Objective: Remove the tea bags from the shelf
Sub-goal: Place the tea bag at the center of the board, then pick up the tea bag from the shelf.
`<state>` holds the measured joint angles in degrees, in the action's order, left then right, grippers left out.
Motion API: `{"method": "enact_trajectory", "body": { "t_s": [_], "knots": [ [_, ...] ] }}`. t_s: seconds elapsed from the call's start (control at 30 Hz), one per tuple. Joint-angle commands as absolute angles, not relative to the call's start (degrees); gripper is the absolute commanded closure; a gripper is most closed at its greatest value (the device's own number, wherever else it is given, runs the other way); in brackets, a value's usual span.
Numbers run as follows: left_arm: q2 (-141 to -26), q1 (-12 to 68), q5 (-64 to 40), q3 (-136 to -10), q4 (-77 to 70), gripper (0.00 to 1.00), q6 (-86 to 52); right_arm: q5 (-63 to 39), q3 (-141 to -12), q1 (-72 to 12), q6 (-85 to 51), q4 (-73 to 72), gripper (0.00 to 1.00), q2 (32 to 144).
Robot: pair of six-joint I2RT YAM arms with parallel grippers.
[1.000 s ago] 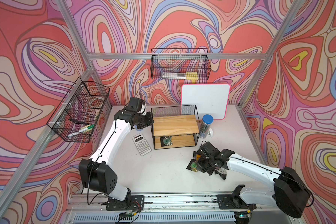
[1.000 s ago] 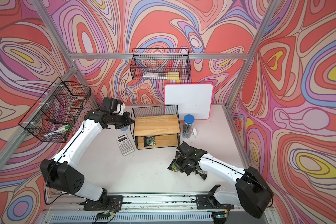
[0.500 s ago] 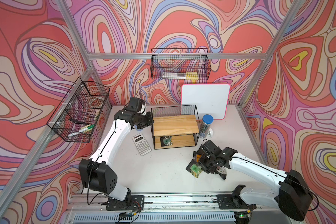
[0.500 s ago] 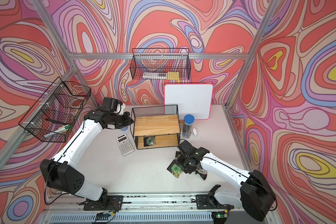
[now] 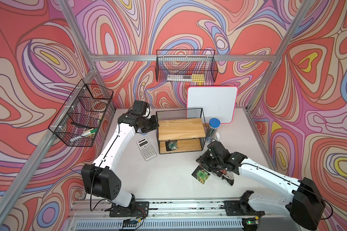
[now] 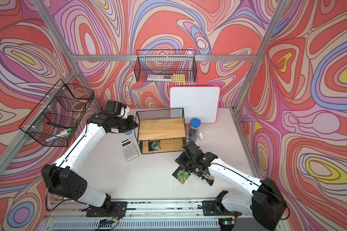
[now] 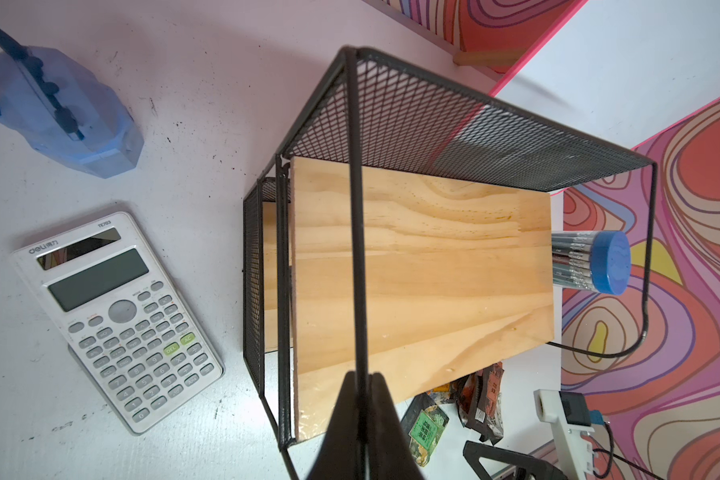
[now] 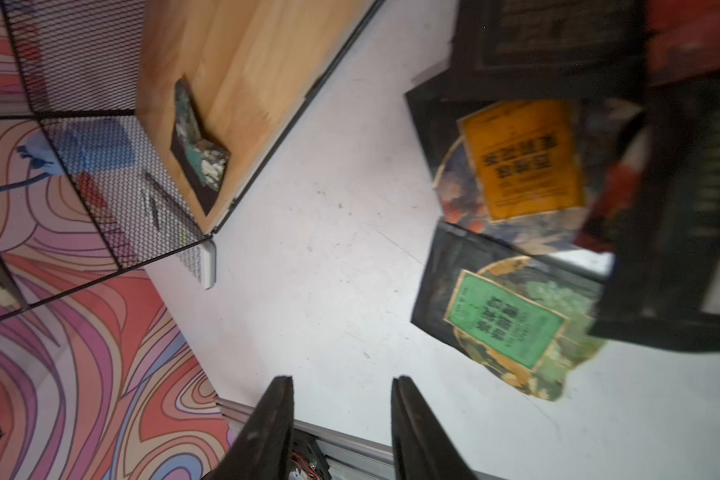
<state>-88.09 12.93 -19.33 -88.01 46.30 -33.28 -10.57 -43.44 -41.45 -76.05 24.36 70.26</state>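
Left gripper (image 7: 362, 378) closed on top wire of shelf (image 5: 180, 128), left end. Remaining tea bags (image 5: 172, 145) lay on lower board, left part. Right gripper (image 8: 341, 380) stood parted, empty, over pile (image 5: 201, 175) on table (image 5: 164, 180); shelf bags lay far-left of it. Left arm nearer but occupied; right free.

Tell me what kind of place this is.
Probably a robot lab cell staged as a desk: swirl-printed walls on an aluminium frame, arm bases bolted to a front rail, and office props like a calculator and whiteboard.
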Motion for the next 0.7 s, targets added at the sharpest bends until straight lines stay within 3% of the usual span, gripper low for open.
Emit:
{"method": "enact_trajectory", "body": {
  "t_s": [0.0,0.2,0.37,0.67],
  "knots": [
    [-88.77,12.83,-20.39,-88.32,44.89,1.0,-34.05,-11.9,-44.27,-43.65,-73.74,7.6,0.63,73.64],
    [-88.9,12.83,-20.41,-88.05,44.65,1.0,-34.12,-8.51,-42.07,-44.2,-78.39,-10.37,0.69,79.71],
    [-88.95,12.83,-20.39,-88.26,44.56,1.0,-34.1,-5.74,-41.41,-44.89,-86.85,-23.78,0.81,88.4],
    [-89.12,12.83,-20.67,-88.05,43.88,1.0,-34.44,-0.83,-42.2,-46.41,-94.77,-34.91,0.84,98.46]
  ]
}}
